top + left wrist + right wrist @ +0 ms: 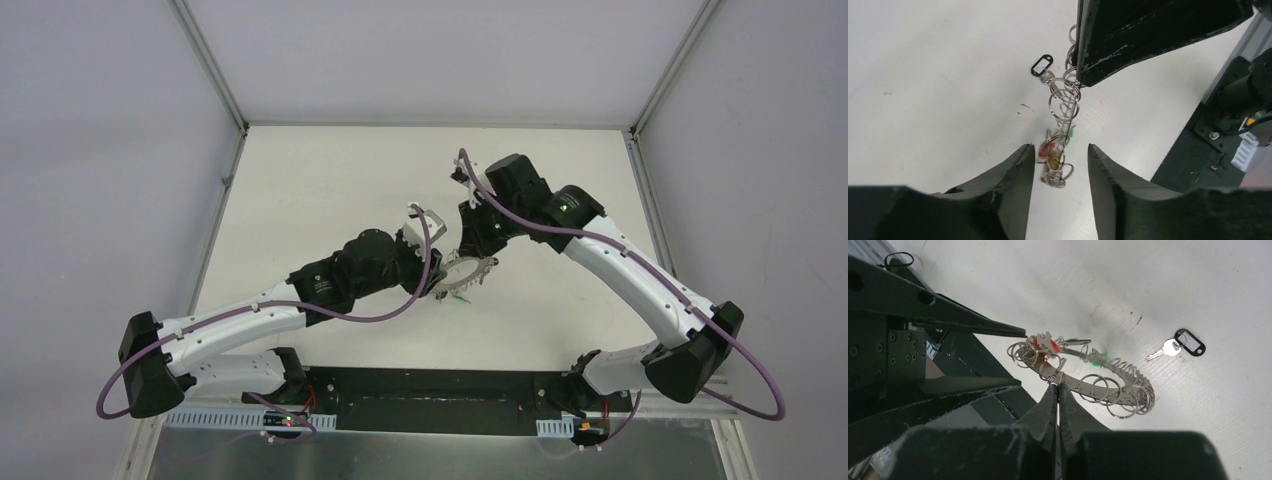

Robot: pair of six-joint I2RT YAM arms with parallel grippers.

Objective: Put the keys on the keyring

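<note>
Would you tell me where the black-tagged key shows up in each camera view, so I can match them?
Top external: I cannot make it out; the arms likely hide it.
Left wrist: the black-tagged key lies upper centre, just left of the edge-on keyring.
Right wrist: right of centre, apart from the keyring.
Shared landmark: the keyring, mid-table in the top view.

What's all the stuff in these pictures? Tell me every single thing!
white table: one, under everything.
large flat grey keyring with silver metal loops: one, grey, mid-table.
small silver key with black plastic tag: one, loose on the table beside the ring.
bright green plastic tag: one, at the ring's edge.
red plastic tag: one, at the ring's edge.
yellow plastic tag: one, beside the red one.
left pincer: one, black, open around the tags.
right pincer: one, black, shut on the ring.
</note>
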